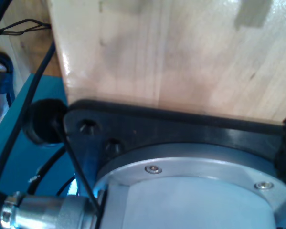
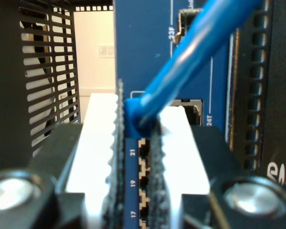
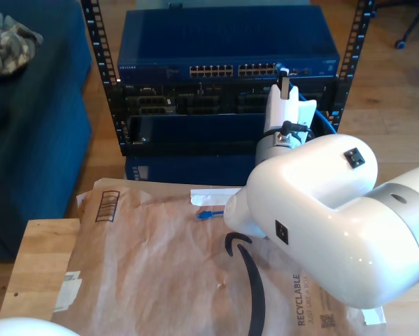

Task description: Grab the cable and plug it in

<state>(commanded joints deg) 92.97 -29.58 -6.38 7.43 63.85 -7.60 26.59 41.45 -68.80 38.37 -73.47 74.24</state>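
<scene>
My second gripper (image 2: 137, 121) is shut on the blue boot (image 2: 134, 117) of the cable's plug. The cable (image 2: 195, 52) runs away from the jaws as a bright-blue strand. Right behind the jaws is the blue network switch (image 2: 147, 52), with ports marked 17, 19 and 21 between the fingers (image 2: 100, 143) and port 24T just beside them. In the exterior view this gripper (image 3: 284, 82) reaches up to the right end of the switch's port row (image 3: 237, 70). A stretch of the cable (image 3: 326, 120) hangs behind the gripper. Another blue plug end (image 3: 210, 214) lies on the brown paper.
The switch (image 3: 223, 38) sits in a black rack (image 3: 97, 49) above darker units. Brown packing paper (image 3: 160, 266) covers the wooden table (image 3: 34, 259). A blue sofa (image 3: 27, 126) stands at the exterior view's left. The first wrist view shows the wooden tabletop (image 1: 171, 52), a black mounting plate (image 1: 181, 126) and black wires (image 1: 42, 71).
</scene>
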